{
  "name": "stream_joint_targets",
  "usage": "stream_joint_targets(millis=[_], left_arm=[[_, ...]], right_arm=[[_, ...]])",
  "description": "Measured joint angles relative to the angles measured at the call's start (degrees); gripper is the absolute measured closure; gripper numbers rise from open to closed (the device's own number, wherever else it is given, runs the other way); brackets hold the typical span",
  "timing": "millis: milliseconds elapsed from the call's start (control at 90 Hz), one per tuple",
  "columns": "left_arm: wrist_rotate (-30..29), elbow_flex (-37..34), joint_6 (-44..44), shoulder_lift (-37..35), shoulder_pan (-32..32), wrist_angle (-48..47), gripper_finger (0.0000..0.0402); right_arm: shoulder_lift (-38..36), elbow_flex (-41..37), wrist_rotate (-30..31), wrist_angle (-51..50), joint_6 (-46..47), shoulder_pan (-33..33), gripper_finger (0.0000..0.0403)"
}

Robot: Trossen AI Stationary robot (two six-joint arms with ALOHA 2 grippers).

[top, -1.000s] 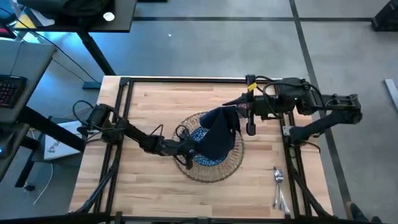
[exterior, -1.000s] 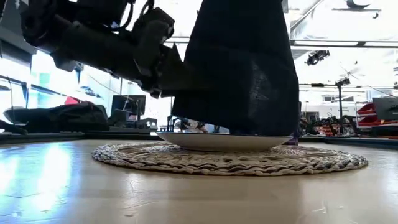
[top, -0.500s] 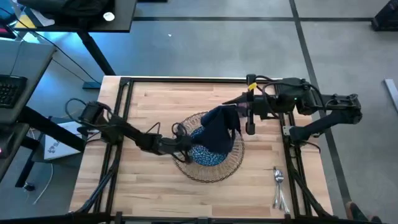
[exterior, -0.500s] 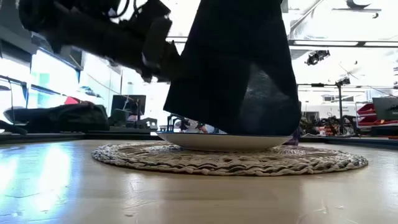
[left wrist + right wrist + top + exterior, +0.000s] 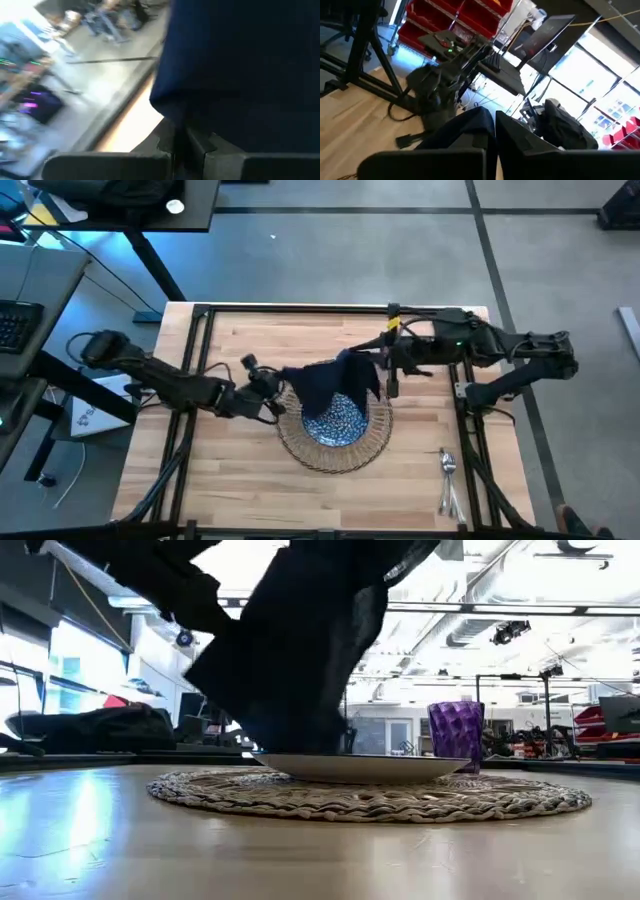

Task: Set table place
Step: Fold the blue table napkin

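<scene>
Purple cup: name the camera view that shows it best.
The low view. There the purple cup stands in full profile behind the plate, clear of the napkin. In the high view the right gripper and the napkin cover where it would be. Neither wrist view shows it.

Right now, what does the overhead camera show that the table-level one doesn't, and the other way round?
Only the high view shows the cutlery near the table's right edge, and both grippers, left and right, holding the napkin. Only the low view shows the purple cup behind the plate. Both show napkin, plate and mat.
</scene>
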Motion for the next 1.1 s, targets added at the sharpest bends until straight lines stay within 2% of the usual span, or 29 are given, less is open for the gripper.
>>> stream_joint_targets(millis=[167,300,478,700,800,922,1100], left_arm=[[-9.35,0.00,13.58,-5.09,0.08,-0.43,0.0402],[-12.94,0.00,21.48,-9.93,1.44,-0.80,0.0401],[-14.35,0.00,30.15,-15.69,5.06,-1.05,0.0401],[-14.47,0.00,36.33,-21.71,9.77,-2.25,0.0401],[-13.62,0.00,36.38,-23.39,11.39,-2.39,0.0401],[-6.70,-0.36,29.19,-23.58,15.16,-6.80,0.0401],[-1.99,-1.88,23.59,-22.76,20.72,-12.02,0.0401]], right_arm=[[3.02,0.00,6.29,-0.46,-1.48,-0.04,0.0403],[5.02,0.00,11.80,-1.51,-2.89,-0.86,0.0403],[7.57,0.00,13.86,-4.71,-1.12,-4.54,0.0403],[10.70,0.00,14.04,-9.05,-1.54,-9.60,0.0403],[11.80,-0.02,14.16,-9.89,-2.62,-11.99,0.0403],[13.76,-0.50,13.21,-11.08,-2.86,-15.00,0.0403],[15.93,-4.23,13.07,-12.58,-3.50,-18.51,0.0403]])
